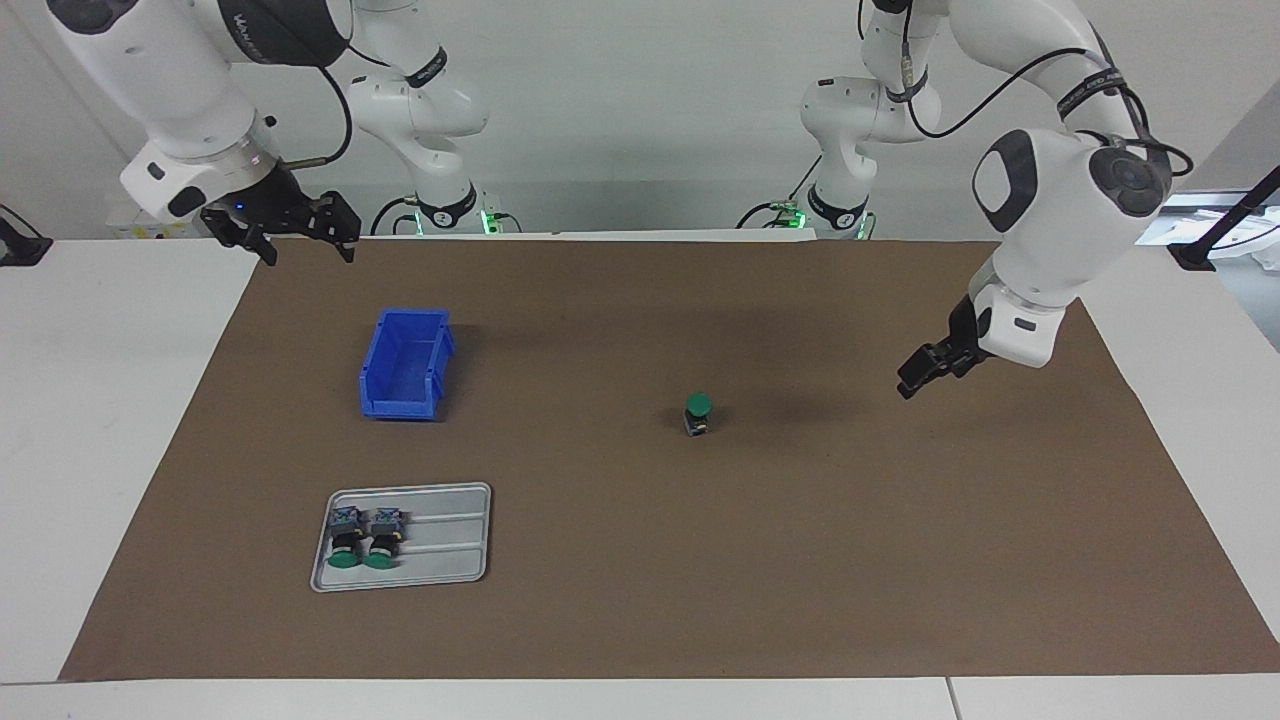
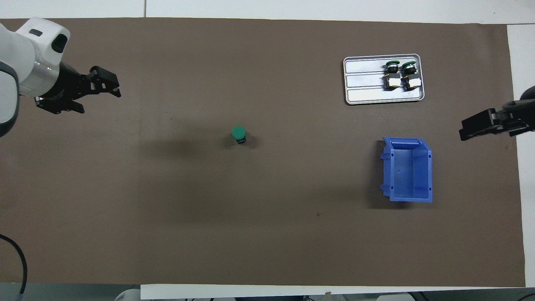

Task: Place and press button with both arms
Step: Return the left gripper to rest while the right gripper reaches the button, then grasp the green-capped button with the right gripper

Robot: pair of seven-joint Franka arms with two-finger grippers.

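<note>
Brown matting (image 1: pixel 640 600) holds 1 upright button (image 1: pixel 698 413); right end effector (image 1: pixel 297 237) spread, left end effector (image 1: pixel 915 377) seemingly spread, both empty.

A robotics lab: 2 white arms (image 1: pixel 1050 220) at a paper-covered table (image 1: pixel 640 600).

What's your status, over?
Left gripper open, raised well left of button. Right gripper open, moving near bin. Button upright on mat, unheld. Nothing blocking.

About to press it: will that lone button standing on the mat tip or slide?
The button stands upright, its wide green cap over a narrower block, so an off-centre push would likely tip it. It looks small and light, probably sliding on the brown mat if nudged sideways.
</note>
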